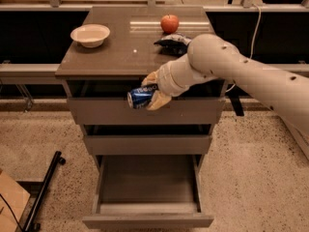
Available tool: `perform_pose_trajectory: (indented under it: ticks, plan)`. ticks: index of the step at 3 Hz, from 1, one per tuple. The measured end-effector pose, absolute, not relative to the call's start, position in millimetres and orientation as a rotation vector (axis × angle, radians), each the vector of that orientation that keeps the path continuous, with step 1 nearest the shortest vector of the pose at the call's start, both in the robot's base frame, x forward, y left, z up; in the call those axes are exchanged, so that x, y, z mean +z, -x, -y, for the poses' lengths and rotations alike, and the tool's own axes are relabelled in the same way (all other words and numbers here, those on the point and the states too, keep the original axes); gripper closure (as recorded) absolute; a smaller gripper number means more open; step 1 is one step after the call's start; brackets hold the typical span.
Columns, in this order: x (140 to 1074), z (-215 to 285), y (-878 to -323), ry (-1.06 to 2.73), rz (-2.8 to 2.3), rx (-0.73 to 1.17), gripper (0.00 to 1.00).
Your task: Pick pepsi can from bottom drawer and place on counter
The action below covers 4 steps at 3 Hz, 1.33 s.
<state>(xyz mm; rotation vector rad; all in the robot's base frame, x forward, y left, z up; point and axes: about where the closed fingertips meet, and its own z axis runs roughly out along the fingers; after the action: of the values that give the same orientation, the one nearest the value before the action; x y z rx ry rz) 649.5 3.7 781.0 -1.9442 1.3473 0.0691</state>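
- The pepsi can (139,97) is held on its side in the air, just below the middle of the counter's front edge and in front of the top drawer (96,112).
- The gripper (151,91) is clamped around the can's body, one finger above and one below, with a silver end pointed left.
- The bottom drawer (147,220) is pulled out; nothing is seen in it.
- The counter (116,52) is not yet reached; the can is judged to be below its level.
- Weight cannot be told: light if empty, noticeably heavier if full.
- The thin metal wall is expected to dent under a hard squeeze, so moderate force is advised.
- The painted side is smooth and probably slippery; a hold across the middle of the body, as now, is judged best.
- The round can is likely to roll if laid down, so it is better stood on an end.
- A bowl (90,34) is seen toward the back left corner, an apple (169,23) near the back edge and a snack bag (170,42) toward the right edge; bare surface is seen along the front edge.
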Motion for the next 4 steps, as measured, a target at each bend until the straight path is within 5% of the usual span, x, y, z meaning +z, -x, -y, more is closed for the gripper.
perform_pose_trajectory:
  ticks: [1,3,4]
  plan:
    - [828,-17,-656,1.962,-1.235,0.009,1.00]
    - [970,-52,-631,1.971,-1.038,-0.438,1.00]
    - [1002,-49,-665,1.880,-1.011,-0.565,1.00]
